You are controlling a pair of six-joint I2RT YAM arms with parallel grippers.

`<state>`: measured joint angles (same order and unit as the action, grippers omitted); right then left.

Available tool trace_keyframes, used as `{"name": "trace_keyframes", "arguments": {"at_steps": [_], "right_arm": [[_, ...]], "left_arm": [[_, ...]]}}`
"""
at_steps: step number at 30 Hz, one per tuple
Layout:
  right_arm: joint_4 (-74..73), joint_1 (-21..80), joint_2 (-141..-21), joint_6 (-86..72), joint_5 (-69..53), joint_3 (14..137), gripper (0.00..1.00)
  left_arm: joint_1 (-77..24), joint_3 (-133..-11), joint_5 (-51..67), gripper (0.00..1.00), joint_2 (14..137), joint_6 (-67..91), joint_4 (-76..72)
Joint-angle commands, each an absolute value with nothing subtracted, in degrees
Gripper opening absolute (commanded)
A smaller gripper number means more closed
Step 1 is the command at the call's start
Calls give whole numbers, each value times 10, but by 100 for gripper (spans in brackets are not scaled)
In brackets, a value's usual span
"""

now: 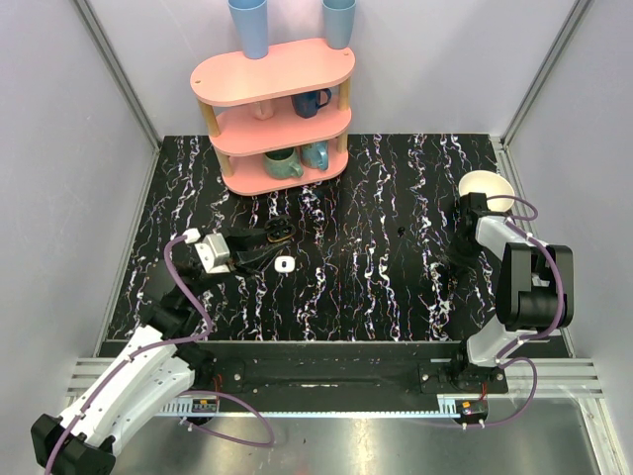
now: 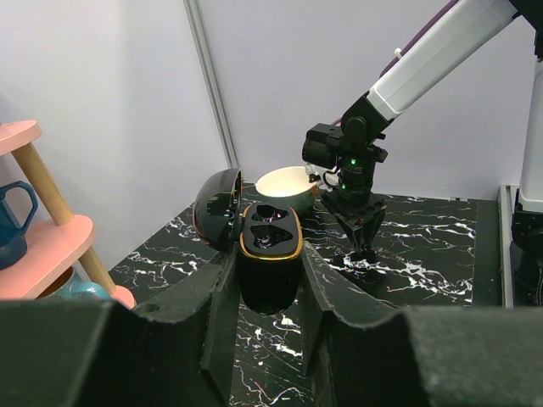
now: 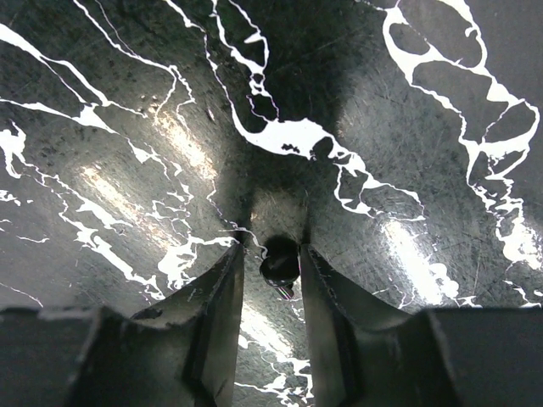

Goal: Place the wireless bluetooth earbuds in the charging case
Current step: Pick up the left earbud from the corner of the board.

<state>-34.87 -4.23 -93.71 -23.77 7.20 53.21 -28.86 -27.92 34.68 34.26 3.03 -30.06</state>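
Presently: left pincer [image 2: 270, 273] clamped on open black charging case [image 2: 270, 236]; right pincer [image 3: 271, 251], well right of that case, narrowly apart astride dark earbud [image 3: 280, 264].

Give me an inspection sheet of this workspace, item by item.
Surface: black table with white marbling, no damage seen.
Job's things: charging case, lid open, both wells look empty; small black piece, likely an earbud, lies on the table further right.
Clutter: cream bowl at the far right.
Grippers: left gripper shut on the charging case; right gripper points down at the table, jaws apart around a small dark piece, identity unclear.
Cables: purple cables loop along both arms.
Surroundings: pink shelf with mugs, blue cups on top; plain walls.
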Motion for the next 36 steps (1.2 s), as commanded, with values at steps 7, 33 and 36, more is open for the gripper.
{"name": "trace_keyframes", "arguments": {"at_steps": [7,33,36], "right_arm": [[-352,-40,-936,-239,71,519,37],[-344,-40,-933,-238,62,511,36],[-344,-40,-932,-238,62,512,34]], "left_arm": [[-290,-304,362,0,342,31,-322],[-290,-301,364,0,335,34,-320],[-290,-302,364,0,336,34,-320]]}}
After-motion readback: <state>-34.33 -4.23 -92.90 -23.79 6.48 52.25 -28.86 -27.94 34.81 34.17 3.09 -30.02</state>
